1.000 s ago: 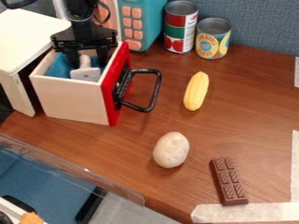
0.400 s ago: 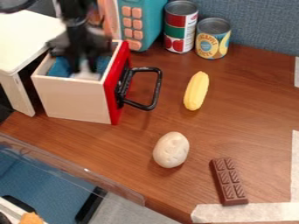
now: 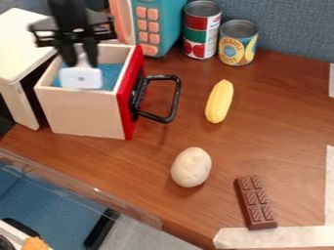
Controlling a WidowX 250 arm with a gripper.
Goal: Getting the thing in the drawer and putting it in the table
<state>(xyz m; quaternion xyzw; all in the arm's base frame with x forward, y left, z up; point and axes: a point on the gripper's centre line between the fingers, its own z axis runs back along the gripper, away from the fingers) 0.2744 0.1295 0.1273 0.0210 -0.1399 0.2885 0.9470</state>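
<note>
Gripper (image 3: 79, 54), black and two-fingered, hangs over the open drawer (image 3: 81, 112), a pale wooden box with a red front panel, towards the left of the brown wood-grain desk (image 3: 163, 139). Its fingers are closed on the narrow handle of a white tool with a squarish head (image 3: 80, 78), one finger on either side. The tool hangs with its head down, seen against the drawer's blue lining (image 3: 114, 73); whether it touches the lining cannot be told. The drawer juts from a cream cabinet (image 3: 29, 44), its black looped handle (image 3: 173, 100) pointing to the desk's right side.

Along the desk's far edge, by the grey-blue fabric partition (image 3: 293, 29), stand a teal toy with pink square buttons (image 3: 163, 24), a red-and-green can with a tomato picture (image 3: 201, 31) and, just beside that, a blue-and-yellow can (image 3: 237, 44). A yellow toy corn cob (image 3: 219, 101) lies between the cans and a smooth, off-white, egg-shaped toy (image 3: 191, 167), which sits towards the near edge. Nearer the desk's near right corner lies a brown segmented chocolate bar (image 3: 256, 202), its lower end by a strip of whitish tape (image 3: 281, 238).
</note>
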